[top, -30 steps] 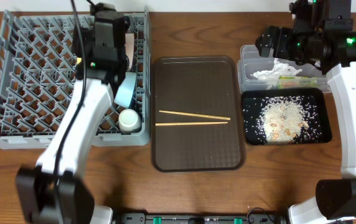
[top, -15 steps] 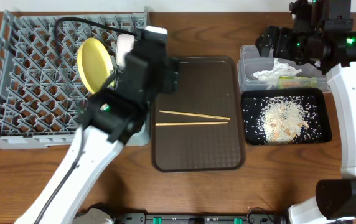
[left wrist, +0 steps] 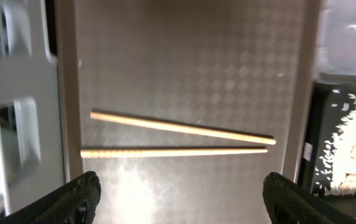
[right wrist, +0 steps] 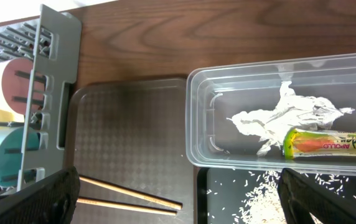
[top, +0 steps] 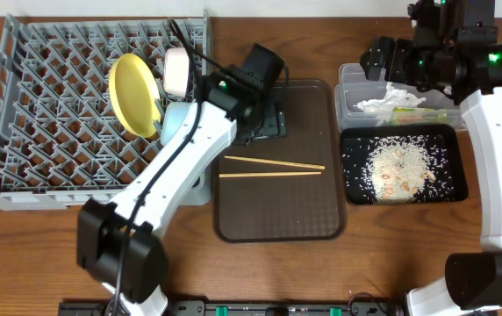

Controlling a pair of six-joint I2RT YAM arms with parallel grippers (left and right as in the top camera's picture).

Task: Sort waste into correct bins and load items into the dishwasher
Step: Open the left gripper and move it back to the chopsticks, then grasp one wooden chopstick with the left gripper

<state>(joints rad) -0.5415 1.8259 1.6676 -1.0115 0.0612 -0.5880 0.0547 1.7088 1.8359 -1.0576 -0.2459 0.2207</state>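
Two chopsticks (top: 273, 162) lie side by side on the one brown serving tray (top: 277, 219), about midway between its near and far ends. They run left to right, close together at the right tips and spread a little at the left.

The left gripper (left wrist: 181, 202) hangs over the tray just to the far side of the sticks. Its fingers are spread wide and grasp nothing. In the wrist view both sticks lie ahead of the gap between the two fingertips, untouched.

To the left, the single grey dish rack (top: 49, 53) holds three visible pieces standing on edge near its far right corner:
- one yellow-green plate (top: 134, 95)
- one white bowl (top: 177, 70)
- one light-blue bowl (top: 172, 123)

The left arm crosses the rack's right side and hides what is under it.

To the right of the serving tray are two bins. The far one, a clear tub (top: 347, 92), holds one crumpled tissue (top: 391, 98) and one green-and-orange wrapper (right wrist: 330, 143). The near one, a black tray (top: 455, 189), holds scattered rice and scraps (top: 396, 167).

The right gripper (right wrist: 184, 199) hangs by the tub's far left corner, released and empty, well apart from the chopsticks.
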